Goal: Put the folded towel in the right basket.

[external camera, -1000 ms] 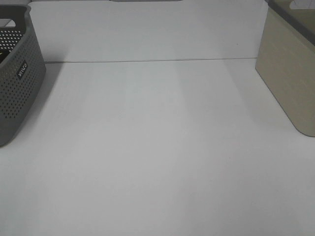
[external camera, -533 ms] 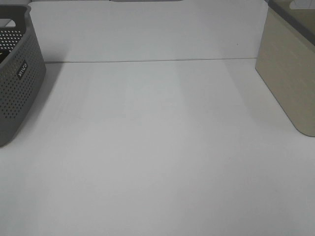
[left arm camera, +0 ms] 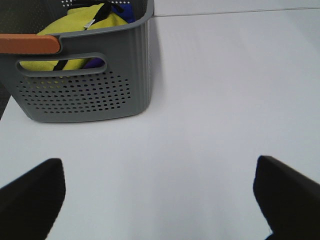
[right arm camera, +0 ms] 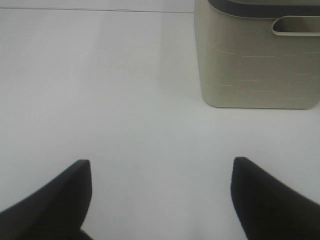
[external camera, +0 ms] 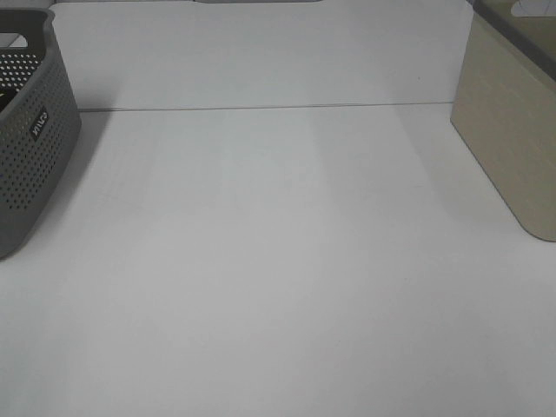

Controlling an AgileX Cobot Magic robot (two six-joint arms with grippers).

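Note:
The right basket (external camera: 512,130) is beige with a dark rim and stands at the right edge of the white table; it also shows in the right wrist view (right arm camera: 257,55). No folded towel shows on the table. The grey perforated left basket (external camera: 30,130) holds yellow and blue cloth (left arm camera: 75,25) in the left wrist view. My left gripper (left arm camera: 160,200) is open and empty above bare table in front of the grey basket (left arm camera: 85,85). My right gripper (right arm camera: 160,197) is open and empty in front of the beige basket. Neither gripper shows in the exterior view.
The white table (external camera: 278,261) spreads between the two baskets. A seam line (external camera: 261,108) runs across its far part. An orange strip (left arm camera: 27,43) lies on the grey basket's rim.

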